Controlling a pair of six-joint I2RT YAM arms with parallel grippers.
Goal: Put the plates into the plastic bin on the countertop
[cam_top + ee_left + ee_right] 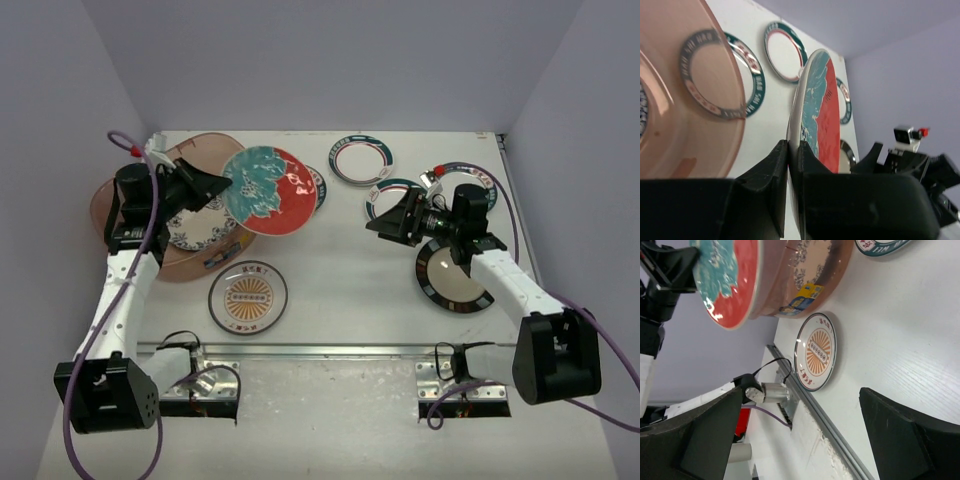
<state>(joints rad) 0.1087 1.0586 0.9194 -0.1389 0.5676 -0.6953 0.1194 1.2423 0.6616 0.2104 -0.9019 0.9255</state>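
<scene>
My left gripper is shut on the rim of the red-teal floral plate. It holds the plate tilted above the right edge of the plastic bin. A blue-white patterned plate lies inside the bin. My right gripper is open and holds nothing, hovering over the countertop near a small teal-red rimmed plate. The orange-centred plate lies in front of the bin. The dark-rimmed plate sits under my right arm.
Several small white plates with teal-red rims lie at the back, one behind the floral plate's far side and one by my right wrist. A metal rail runs along the front edge. Walls close in left, right and behind.
</scene>
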